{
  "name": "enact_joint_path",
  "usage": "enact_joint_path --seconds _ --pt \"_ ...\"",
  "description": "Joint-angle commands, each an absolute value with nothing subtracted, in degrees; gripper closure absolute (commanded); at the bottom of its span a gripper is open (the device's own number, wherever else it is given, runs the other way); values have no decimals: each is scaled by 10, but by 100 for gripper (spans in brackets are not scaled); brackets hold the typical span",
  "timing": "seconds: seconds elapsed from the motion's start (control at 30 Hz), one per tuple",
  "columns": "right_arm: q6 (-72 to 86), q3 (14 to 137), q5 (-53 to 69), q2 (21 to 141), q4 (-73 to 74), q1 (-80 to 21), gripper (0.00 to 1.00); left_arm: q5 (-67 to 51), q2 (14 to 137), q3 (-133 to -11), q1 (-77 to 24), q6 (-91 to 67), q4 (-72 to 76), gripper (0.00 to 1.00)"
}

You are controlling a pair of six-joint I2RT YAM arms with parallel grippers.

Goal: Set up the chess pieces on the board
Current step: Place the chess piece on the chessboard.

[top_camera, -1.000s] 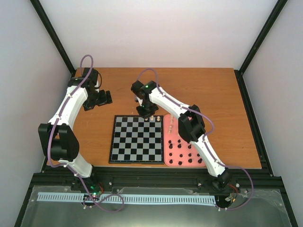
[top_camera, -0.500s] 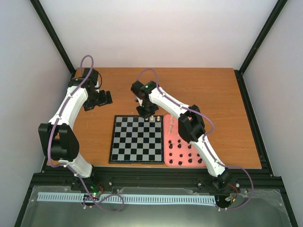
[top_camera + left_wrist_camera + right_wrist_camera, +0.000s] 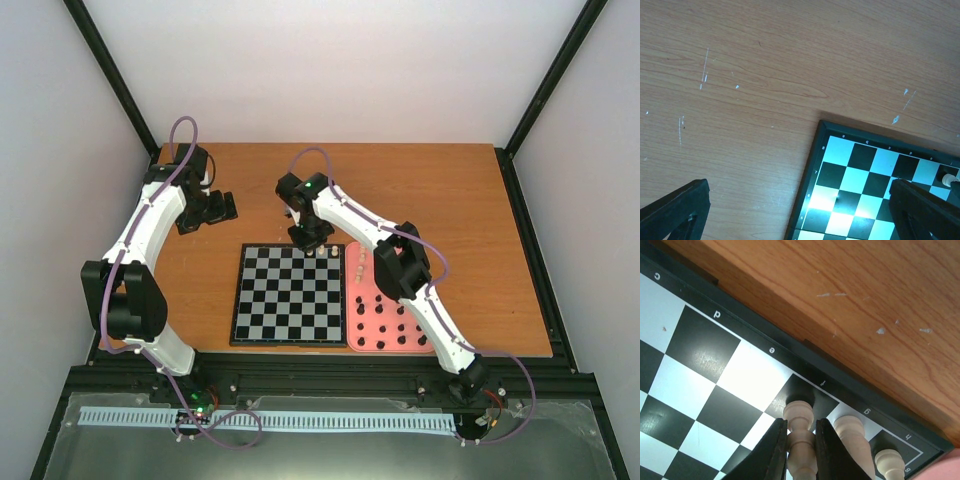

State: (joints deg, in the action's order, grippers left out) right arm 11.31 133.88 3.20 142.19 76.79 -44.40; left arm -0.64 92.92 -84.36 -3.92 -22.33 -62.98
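Hardly any movement since a second ago: a slight lowering of the right arm [image 3: 400, 265], nothing from the left arm [image 3: 150, 230]. Closed snugly on the stem of a cream piece [image 3: 798, 411], right gripper [image 3: 801, 424] poised at the dark f-square of the far rank; cannot tell whether seated or a hair above. Crowded just beside by the g-file piece [image 3: 850, 427], with the h-file piece [image 3: 888, 457] next along. Risk from here: clipping the g-file piece when spreading or lifting, or tipping the held one if released unseated. Shown only by the right wrist: grip, file letters, crowding. Shown only from above: whole board [image 3: 288, 295], pink tray [image 3: 351, 320] just beside its right edge, left gripper [image 3: 215, 208] over the table [image 3: 450, 200] off the far-left corner; spread wide and empty, going by its own wrist view.
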Motion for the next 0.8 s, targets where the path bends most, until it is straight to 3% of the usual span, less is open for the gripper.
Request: enact_joint_path --seconds 0.0,0.53,0.77 --pt "104 1362 20 1431 774 -453 87 -9 919 -850 -40 -229 -628 0" --pt "95 1362 26 1423 772 -454 77 -12 918 -851 -40 -228 -627 0" --pt "90 1360 24 1404 753 -455 62 -13 919 -851 -40 -228 -627 0"
